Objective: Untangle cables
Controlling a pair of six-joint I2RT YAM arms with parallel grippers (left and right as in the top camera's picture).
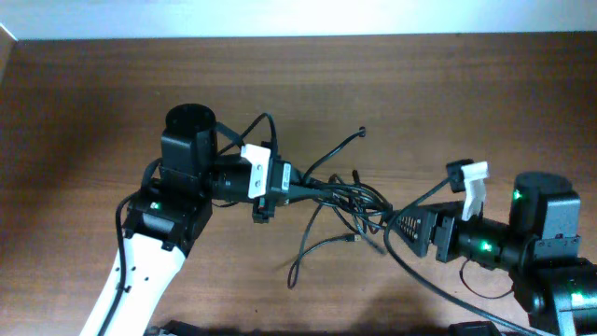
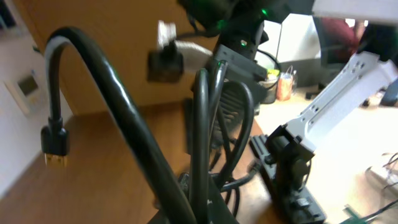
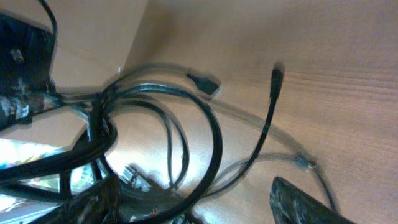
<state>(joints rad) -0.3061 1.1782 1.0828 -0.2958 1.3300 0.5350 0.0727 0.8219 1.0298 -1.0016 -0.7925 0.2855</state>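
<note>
A tangle of black cables (image 1: 340, 201) hangs above the wooden table between the two arms. My left gripper (image 1: 284, 189) is shut on a bundle of these cables at the tangle's left side. In the left wrist view the cables (image 2: 202, 124) rise from the jaws (image 2: 199, 214), and one thick cable arcs left to a gold-tipped plug (image 2: 55, 140). My right gripper (image 1: 399, 229) is open at the tangle's right edge. In the right wrist view its fingers (image 3: 196, 205) stand wide apart, with a cable loop (image 3: 214, 143) passing between them. A plug (image 3: 205, 84) lies beyond.
Loose cable ends reach up to the back (image 1: 361, 132) and down toward the front (image 1: 292, 278). A thin cable (image 1: 438, 289) runs under the right arm toward the front edge. The right arm's body (image 2: 239, 37) faces the left wrist camera.
</note>
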